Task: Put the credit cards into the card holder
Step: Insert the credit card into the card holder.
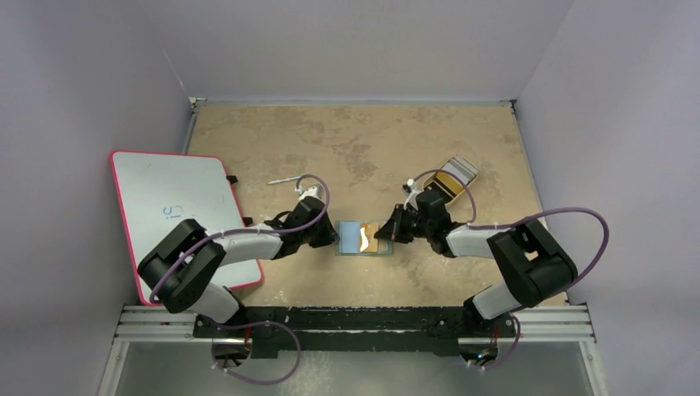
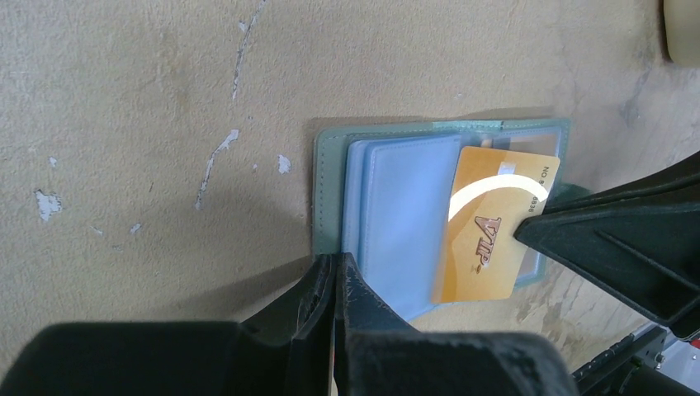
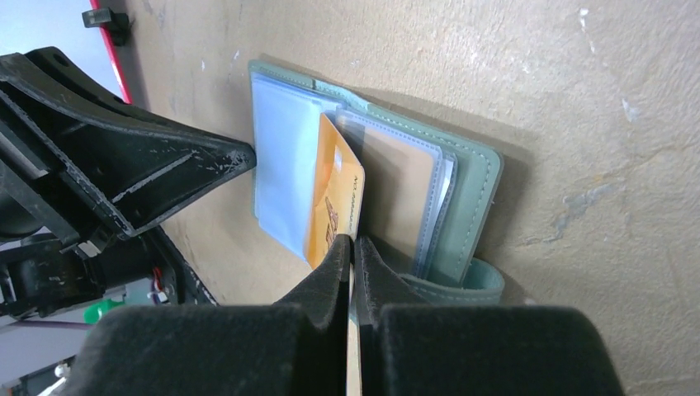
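Tools both closed: right tool point(image 3: 352, 247) on yellow-orange card point(image 3: 330, 198), left tool point(image 2: 337, 264) against card holder point(image 2: 328, 181).

The mottled tan table point(image 1: 355, 140) bears the open card holder point(image 1: 351, 239), a pink-edged whiteboard point(image 1: 177, 206) and a tray point(image 1: 470, 167).

Pink-rimmed whiteboard point(image 1: 177, 206) on table point(image 1: 347, 140) L side, tan tray point(image 1: 472, 170) R rear.

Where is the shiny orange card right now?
Mid-table in the top view, the yellow-orange plastic card sits over the right half of the open grey-green wallet, pinched by the right gripper.
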Controlling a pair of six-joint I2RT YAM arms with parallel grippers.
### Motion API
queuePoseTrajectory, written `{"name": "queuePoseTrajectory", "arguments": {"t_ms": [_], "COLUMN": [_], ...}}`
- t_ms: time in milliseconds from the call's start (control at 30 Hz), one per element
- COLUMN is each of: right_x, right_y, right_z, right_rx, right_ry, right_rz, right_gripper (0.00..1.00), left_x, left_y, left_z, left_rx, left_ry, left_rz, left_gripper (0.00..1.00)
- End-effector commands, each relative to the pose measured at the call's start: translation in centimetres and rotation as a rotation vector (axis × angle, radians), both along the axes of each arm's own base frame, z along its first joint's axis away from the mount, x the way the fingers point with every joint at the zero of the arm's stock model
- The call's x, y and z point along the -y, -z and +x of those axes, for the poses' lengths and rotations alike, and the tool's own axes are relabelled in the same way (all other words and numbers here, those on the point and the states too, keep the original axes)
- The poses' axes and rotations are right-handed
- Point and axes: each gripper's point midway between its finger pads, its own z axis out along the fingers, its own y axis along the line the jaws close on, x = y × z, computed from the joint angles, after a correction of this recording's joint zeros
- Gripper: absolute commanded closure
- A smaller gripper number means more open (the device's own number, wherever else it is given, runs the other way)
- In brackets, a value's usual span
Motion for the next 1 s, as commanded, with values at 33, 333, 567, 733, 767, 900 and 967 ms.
{"name": "queuePoseTrajectory", "arguments": {"t_ms": [33,333,567,733,767,900,967], "right_x": [0.7,-0.3,-0.4,-0.8,-0.9,-1.8,-2.6], "right_y": [0.2,-0.3,0.5,0.8,0.8,0.7,0.6], "right_z": [-0.3,-0.5,-0.1,0.1,0.2,0.6,0.7], "right_rx": [0.002,0.009,-0.001,-0.022,-0.021,-0.026,-0.027], "right_ry": [0.033,0.015,0.021,0.038,0.043,0.041,0.026], "right_rz": [-0.029,0.004,-0.008,-0.01,-0.014,-0.009,-0.004], "right_gripper": [1.0,1.0,1.0,0.93,0.92,0.9,0.89], "left_x": [-2.2,-2.0,-1.8,-2.0,-2.2,-2.8,-3.0], "left_y": [2.4,1.7,1.6,1.5,1.4,1.1,0.9], "left_z": [-0.8,-0.7,-0.8,-0.9,-0.9,-0.9,-1.0], "left_rx": [-0.032,-0.02,-0.021,-0.019,-0.02,-0.017,-0.014], "left_ry": [-0.041,-0.038,-0.025,-0.035,-0.039,-0.054,-0.059], "left_rz": [0.098,0.077,0.069,0.068,0.074,0.102,0.099], "left_gripper": [1.0,1.0,1.0,1.0,1.0,1.0,1.0]}}
